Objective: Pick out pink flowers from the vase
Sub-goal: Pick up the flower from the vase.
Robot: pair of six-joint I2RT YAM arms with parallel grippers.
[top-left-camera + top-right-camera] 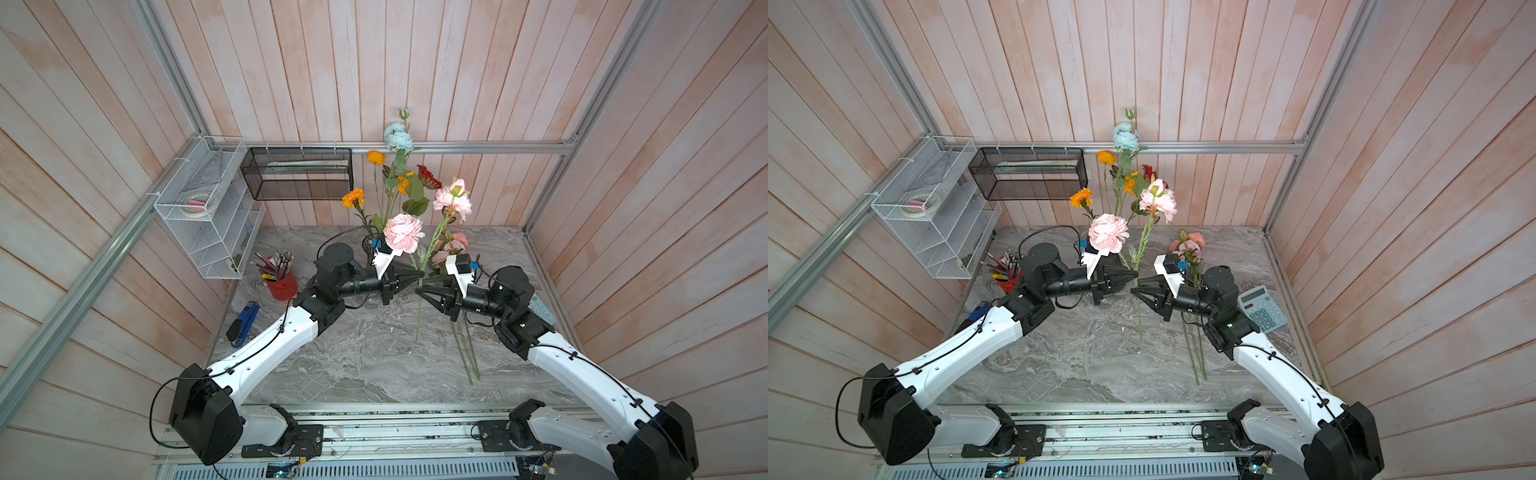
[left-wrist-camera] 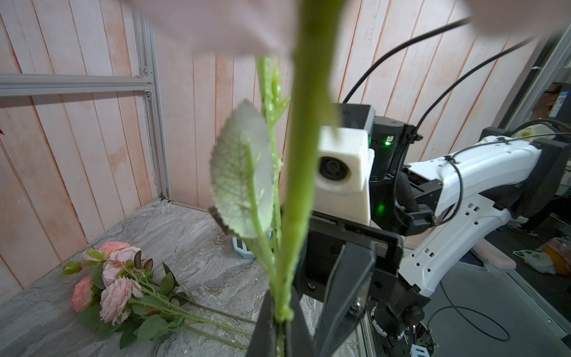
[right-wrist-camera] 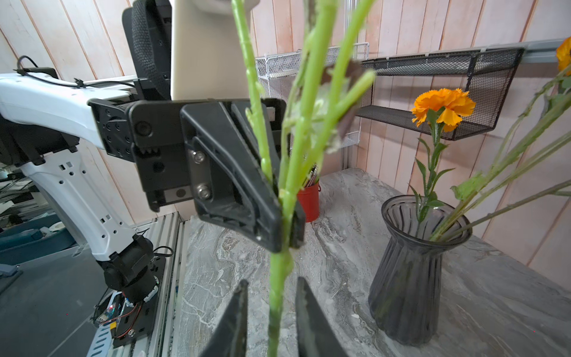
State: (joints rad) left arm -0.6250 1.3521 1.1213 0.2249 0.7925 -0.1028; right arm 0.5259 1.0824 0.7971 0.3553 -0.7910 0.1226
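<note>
Marble table (image 1: pixel 353 365): pink pile (image 2: pixel 114 287) laid at right, sorted out.
Right gripper (image 3: pixel 272 281): jaws straddle stem (image 3: pixel 276 309), not touching; handover likely.
Left gripper (image 1: pixel 419 277): clamped on pink flowers (image 1: pixel 403 232), held aloft.
Vase (image 3: pixel 411 272): rear, orange bloom (image 3: pixel 443 105) left in.

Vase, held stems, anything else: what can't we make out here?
Vase: both top views, body hidden behind the left arm.
Held pink flowers: left wrist view, heads blurred and cut off at the edge.
Calculator: in a top view, mostly covered by the right arm.
</note>
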